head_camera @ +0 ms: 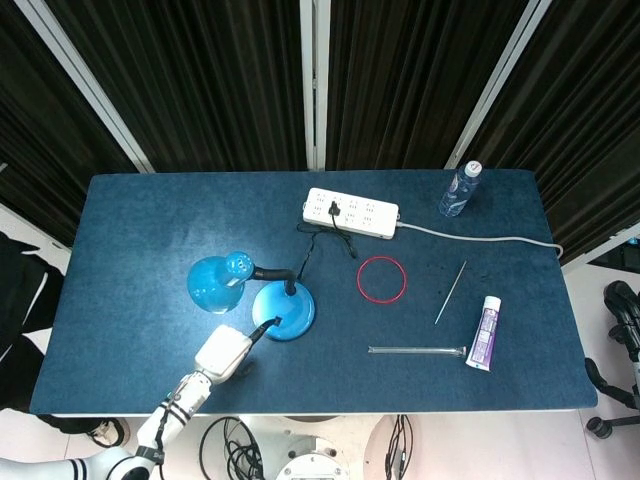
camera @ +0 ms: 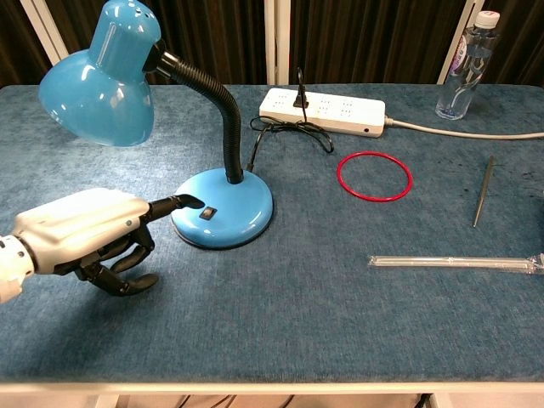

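A blue desk lamp stands left of the table's middle, with its round base (head_camera: 284, 310) (camera: 223, 206) and its shade (head_camera: 215, 283) (camera: 98, 81) bent over to the left. A small black switch (camera: 206, 213) sits on the base. My left hand (head_camera: 225, 350) (camera: 93, 234) lies low at the base's front left. One finger is stretched out with its tip (camera: 191, 201) over the base, right by the switch. The others are curled under and hold nothing. My right hand (head_camera: 622, 305) hangs beyond the table's right edge, mostly cut off.
A white power strip (head_camera: 351, 212) (camera: 322, 110) lies behind the lamp, with the lamp's cord plugged in. To the right are a red ring (head_camera: 381, 278) (camera: 374, 176), a thin metal rod (head_camera: 450, 292), a glass tube (head_camera: 415, 350) (camera: 450, 263), a cream tube (head_camera: 484, 333) and a water bottle (head_camera: 460, 189).
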{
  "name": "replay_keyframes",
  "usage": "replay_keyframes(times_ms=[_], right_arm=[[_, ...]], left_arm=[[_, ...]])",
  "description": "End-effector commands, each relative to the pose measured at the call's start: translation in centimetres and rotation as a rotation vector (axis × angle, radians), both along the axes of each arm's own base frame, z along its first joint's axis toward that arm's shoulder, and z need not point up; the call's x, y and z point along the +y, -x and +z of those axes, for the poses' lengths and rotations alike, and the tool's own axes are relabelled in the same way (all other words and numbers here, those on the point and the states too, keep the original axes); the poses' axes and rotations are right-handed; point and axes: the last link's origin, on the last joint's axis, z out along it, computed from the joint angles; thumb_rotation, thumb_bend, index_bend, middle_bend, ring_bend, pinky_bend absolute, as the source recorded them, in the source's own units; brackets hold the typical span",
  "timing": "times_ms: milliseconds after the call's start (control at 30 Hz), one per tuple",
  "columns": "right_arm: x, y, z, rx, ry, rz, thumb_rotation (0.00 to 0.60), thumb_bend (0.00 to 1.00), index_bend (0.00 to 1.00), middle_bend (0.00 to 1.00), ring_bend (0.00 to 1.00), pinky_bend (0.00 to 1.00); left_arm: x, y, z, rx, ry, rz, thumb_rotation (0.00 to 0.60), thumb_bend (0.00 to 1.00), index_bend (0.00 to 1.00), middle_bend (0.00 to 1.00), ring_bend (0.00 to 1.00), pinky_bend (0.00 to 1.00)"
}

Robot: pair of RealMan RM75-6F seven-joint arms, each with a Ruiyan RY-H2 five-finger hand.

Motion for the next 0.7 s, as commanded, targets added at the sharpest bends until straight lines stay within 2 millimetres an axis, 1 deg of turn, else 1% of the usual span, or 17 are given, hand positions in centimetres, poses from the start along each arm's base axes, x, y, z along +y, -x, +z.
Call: replay_keyframes(times_ms=[33, 267, 700], right_arm=[[0.03, 0.15, 0.0, -0.002, 0.0, -0.004, 0.6, 0.32, 0.0, 0.0, 0.0, 0.0], [0.16, 0.35, 0.23, -0.007, 0.007, -0.005, 0.6, 0.32, 0.0, 0.0, 0.0, 0.0], [0.28, 0.53, 0.14, -0.007, 0.004, -0.006, 0.6, 0.32, 0.0, 0.0, 0.0, 0.0]], left_arm=[[0.06, -0.2, -0.18, 0.002, 0.004, -0.002, 0.6, 0.35, 0.07, 0.82, 0.83, 0.82], [0.45, -0.44, -0.6, 0.008, 0.016, 0.01, 0.6, 0.36, 0.07, 0.82, 0.83, 0.83], [0.74, -0.14, -0.83, 0.023, 0.025, 0.02, 0.6, 0.36, 0.08, 0.82, 0.83, 0.83]])
